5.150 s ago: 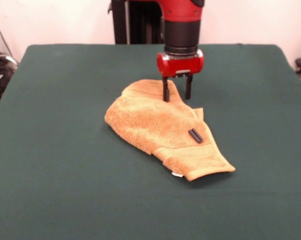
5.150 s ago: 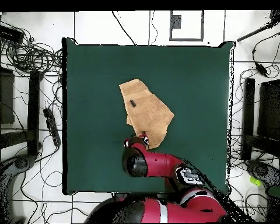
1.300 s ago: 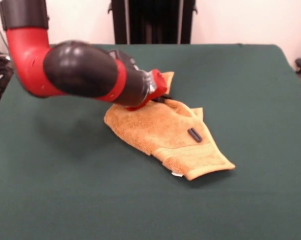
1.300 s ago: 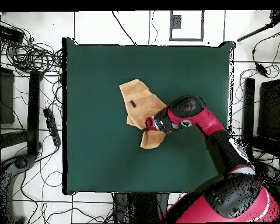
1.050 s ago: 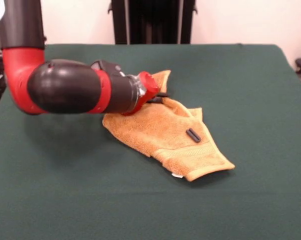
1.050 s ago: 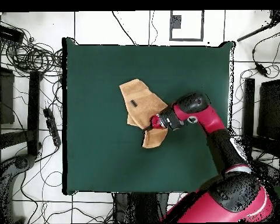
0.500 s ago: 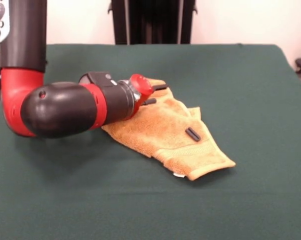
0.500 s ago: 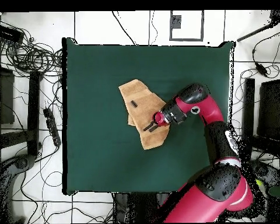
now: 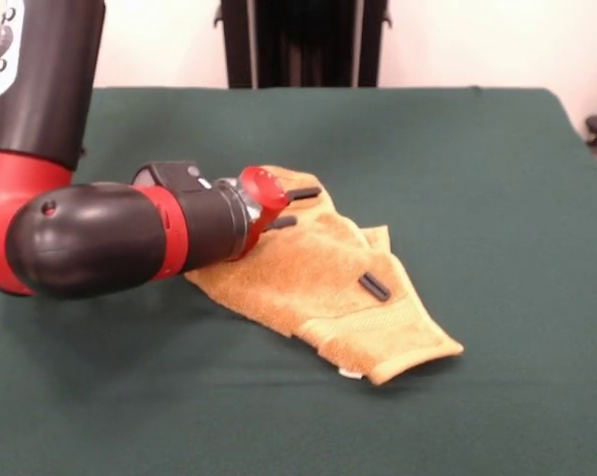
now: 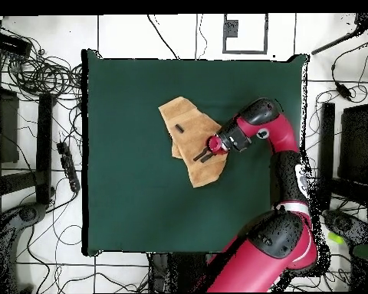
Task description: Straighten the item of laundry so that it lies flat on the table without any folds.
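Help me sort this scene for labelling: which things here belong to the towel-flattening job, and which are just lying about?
Part of the job:
- towel, golden-orange, folded over on itself
- table, green surface under it
- end effector, lying sideways over the towel's far part, fingers apart

Just lying about:
- small black cylinder, resting on the towel
- cables on the floor around the table

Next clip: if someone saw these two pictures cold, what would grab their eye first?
First the big red and black arm, lying low across the table from the front view's left, its gripper over the towel's far end with fingers apart. Next the golden-orange towel near the middle of the dark green cloth, still folded and rumpled, ribbed band at its near end. A small black cylinder lies on top of it.
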